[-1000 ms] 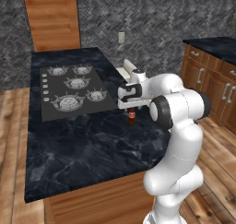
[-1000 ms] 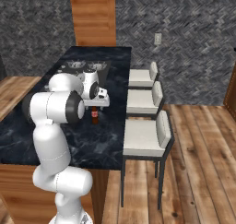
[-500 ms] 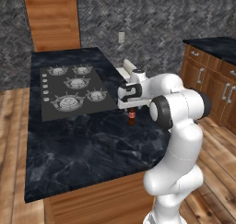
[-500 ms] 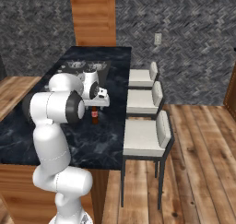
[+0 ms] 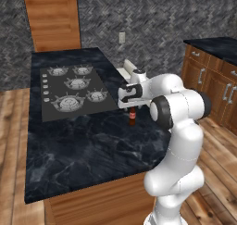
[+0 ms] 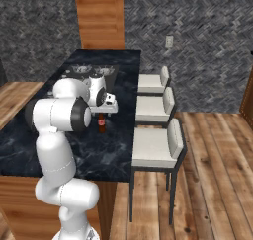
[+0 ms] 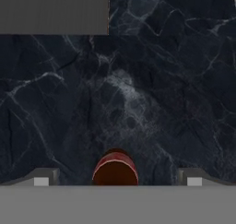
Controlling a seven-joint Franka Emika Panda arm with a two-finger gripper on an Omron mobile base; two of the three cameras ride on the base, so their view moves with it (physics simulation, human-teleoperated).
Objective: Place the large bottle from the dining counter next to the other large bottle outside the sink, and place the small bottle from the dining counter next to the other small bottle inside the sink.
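Observation:
A dark brown bottle (image 5: 132,118) with a red band stands upright on the black marble dining counter (image 5: 88,147), just right of the cooktop's near corner. I cannot tell whether it is the large bottle or the small one. My gripper (image 5: 132,107) hangs directly above it, pointing down, open and holding nothing. The right base view shows the same bottle (image 6: 102,124) under the gripper (image 6: 102,113). In the hand view the bottle's brown top (image 7: 115,167) sits between the two spread fingertips (image 7: 44,177), apart from both. The sink is out of view.
A grey cooktop (image 5: 74,87) with several burners fills the counter's far left part. White stools (image 6: 157,144) line the counter's right side. Wooden cabinets (image 5: 210,78) stand at the right, and a tall wooden panel (image 5: 53,18) rises behind the counter.

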